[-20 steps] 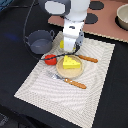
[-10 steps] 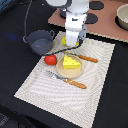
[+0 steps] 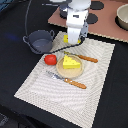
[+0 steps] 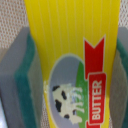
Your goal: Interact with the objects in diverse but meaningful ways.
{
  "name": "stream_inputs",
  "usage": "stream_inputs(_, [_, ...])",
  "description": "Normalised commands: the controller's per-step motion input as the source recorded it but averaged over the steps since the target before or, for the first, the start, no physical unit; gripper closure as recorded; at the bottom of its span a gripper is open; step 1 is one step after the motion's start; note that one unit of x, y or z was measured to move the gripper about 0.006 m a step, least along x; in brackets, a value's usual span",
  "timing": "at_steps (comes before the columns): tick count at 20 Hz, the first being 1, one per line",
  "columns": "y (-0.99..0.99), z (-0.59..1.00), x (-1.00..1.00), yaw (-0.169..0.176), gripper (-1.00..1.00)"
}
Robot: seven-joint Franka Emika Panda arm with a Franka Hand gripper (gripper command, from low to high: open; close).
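Exterior view, one cheese wedge (image 3: 71, 62), one tomato (image 3: 50, 59), one pot (image 3: 39, 41)

We list the colours as we find them:
- Box (image 4: 75, 55): bright yellow with fine ribbing; a red banner lettered "BUTTER" in white; an oval picture in grey-blue and green with a black-and-white cow
- Gripper pads (image 4: 27, 85): green faces on grey backing
- Cheese wedge (image 3: 70, 62): yellow
- Tomato (image 3: 50, 59): red
- Pot (image 3: 39, 41): dark grey
- Plate (image 3: 75, 73): tan
- Cutlery (image 3: 67, 80): orange-brown handles, silver metal ends
- Mat (image 3: 60, 97): cream with fine stripes
- Table (image 3: 15, 65): black
- Board (image 3: 102, 22): pinkish brown with black discs
- Arm (image 3: 76, 20): white
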Motion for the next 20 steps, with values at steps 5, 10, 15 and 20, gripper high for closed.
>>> stream_inputs(5, [-0.32,0.97,0.07,-0.003,1.00])
stream_inputs(10, [-0.40,1.00,0.23,-0.020,1.00])
stream_inputs(15, [-0.57,0.97,0.31,-0.055,1.00])
stream_inputs(20, [-0.85,0.45,0.29,-0.060,1.00])
